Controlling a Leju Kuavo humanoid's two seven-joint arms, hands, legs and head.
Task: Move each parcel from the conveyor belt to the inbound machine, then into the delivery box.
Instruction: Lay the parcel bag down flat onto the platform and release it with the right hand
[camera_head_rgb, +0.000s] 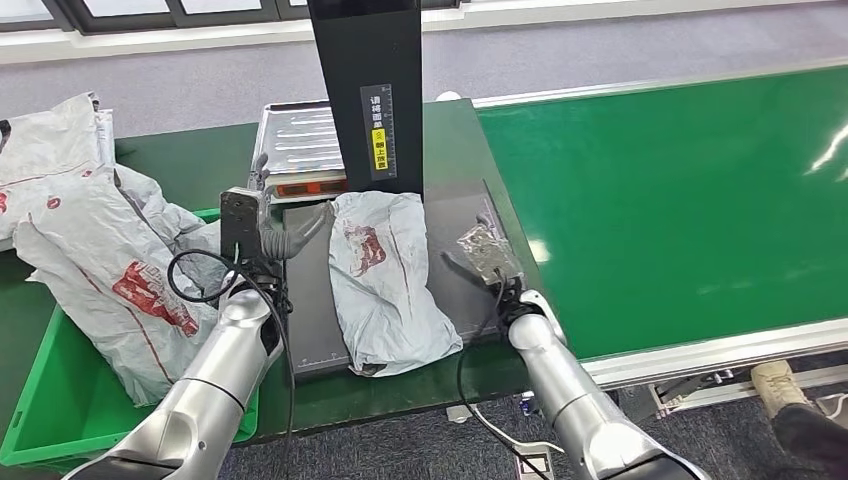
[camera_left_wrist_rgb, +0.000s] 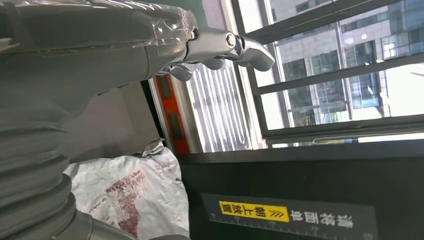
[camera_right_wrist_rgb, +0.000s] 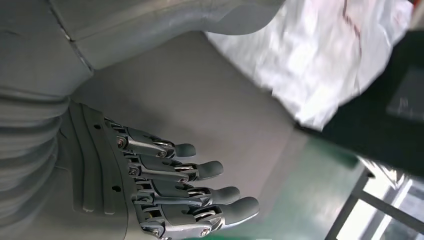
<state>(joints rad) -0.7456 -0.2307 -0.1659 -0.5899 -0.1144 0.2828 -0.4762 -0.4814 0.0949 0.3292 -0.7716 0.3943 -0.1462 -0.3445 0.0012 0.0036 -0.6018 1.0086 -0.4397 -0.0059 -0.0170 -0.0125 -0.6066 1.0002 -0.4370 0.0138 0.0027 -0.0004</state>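
A grey plastic parcel (camera_head_rgb: 385, 280) with a red logo lies on the dark grey platform (camera_head_rgb: 310, 320) of the inbound machine, below its black column (camera_head_rgb: 365, 90). My left hand (camera_head_rgb: 285, 235) hovers at the parcel's upper left edge, fingers stretched toward it and holding nothing. In the left wrist view the left hand (camera_left_wrist_rgb: 150, 45) is above the parcel (camera_left_wrist_rgb: 130, 192). My right hand (camera_head_rgb: 485, 250) is over the platform just right of the parcel, open. In the right wrist view its straight fingers (camera_right_wrist_rgb: 200, 172) are apart from the parcel (camera_right_wrist_rgb: 320, 65).
A green crate (camera_head_rgb: 40, 420) at the left holds several grey parcels (camera_head_rgb: 100, 280). A silver ribbed tray (camera_head_rgb: 300, 140) sits behind the platform. The green conveyor belt (camera_head_rgb: 680, 200) runs along the right. A person's shoe (camera_head_rgb: 790, 385) is on the floor at the lower right.
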